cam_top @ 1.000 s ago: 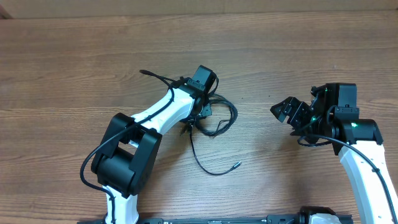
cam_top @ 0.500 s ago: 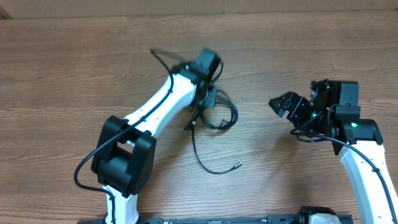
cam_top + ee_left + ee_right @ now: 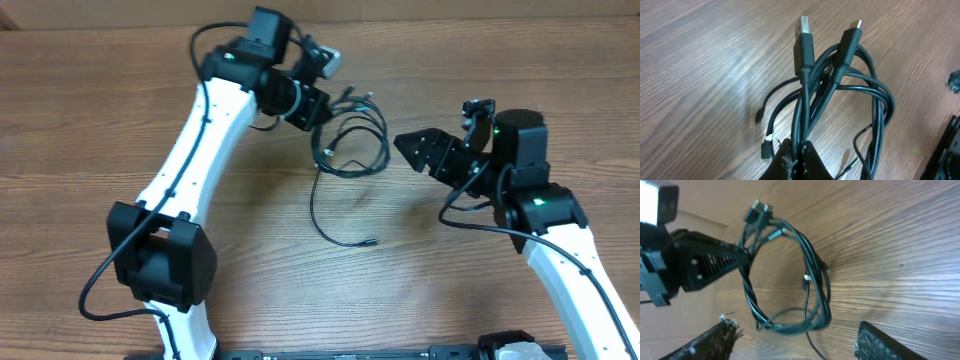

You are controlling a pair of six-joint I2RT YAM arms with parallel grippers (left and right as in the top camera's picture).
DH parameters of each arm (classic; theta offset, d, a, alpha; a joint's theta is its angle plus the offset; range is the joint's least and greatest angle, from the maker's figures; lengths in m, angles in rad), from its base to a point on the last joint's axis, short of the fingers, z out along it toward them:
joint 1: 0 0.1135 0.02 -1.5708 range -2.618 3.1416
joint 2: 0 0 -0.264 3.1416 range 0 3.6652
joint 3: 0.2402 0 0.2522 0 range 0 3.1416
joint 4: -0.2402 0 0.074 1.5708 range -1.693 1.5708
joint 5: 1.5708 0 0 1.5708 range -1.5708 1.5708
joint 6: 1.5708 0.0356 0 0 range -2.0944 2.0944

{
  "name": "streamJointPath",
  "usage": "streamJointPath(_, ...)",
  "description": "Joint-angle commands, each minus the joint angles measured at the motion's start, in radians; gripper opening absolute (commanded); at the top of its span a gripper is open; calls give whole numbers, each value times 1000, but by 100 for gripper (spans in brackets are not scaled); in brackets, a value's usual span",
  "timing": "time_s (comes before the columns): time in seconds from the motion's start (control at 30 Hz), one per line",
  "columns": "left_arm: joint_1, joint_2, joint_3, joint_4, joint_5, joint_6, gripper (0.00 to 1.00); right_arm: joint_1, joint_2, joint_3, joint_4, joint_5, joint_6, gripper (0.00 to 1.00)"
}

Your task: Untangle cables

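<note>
A tangle of black cables (image 3: 355, 135) hangs in loops from my left gripper (image 3: 318, 108), which is shut on several strands and holds them above the table. One long strand trails down to a plug (image 3: 372, 241) on the wood. In the left wrist view the cables (image 3: 840, 95) run up from the shut jaws (image 3: 799, 152), with a USB plug (image 3: 805, 37) and a smaller plug (image 3: 852, 32) at the top. My right gripper (image 3: 420, 150) is open and empty, just right of the loops. In the right wrist view the cable loop (image 3: 790, 275) hangs between its spread fingers (image 3: 800, 340).
The wooden table (image 3: 520, 60) fills the view. A cardboard-coloured wall edge (image 3: 450, 8) runs along the back. The left arm (image 3: 190, 160) stretches diagonally across the left middle of the table.
My left gripper has lifted the cable bundle and carried it back toward the far edge. My right gripper has moved left and toward the far edge, closer to the hanging loops.
</note>
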Motion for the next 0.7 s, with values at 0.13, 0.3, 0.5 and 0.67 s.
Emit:
streamJointPath(0.13,4,-15,14,-24,55,-21,4,109,130,28,57,133,-5,75)
streamJointPath(0.3,-15,-15,13,-64,-26,-95,4,155,196,28,75,205,-81,75)
streamJointPath(0.5,-21,-15,13,-81,-26,-125,4,164,261,28,95,189,-89,57)
streamJointPath(0.67,-21,-15,13,-82,-27,-159,4,180,329,28,153,109,-99,32)
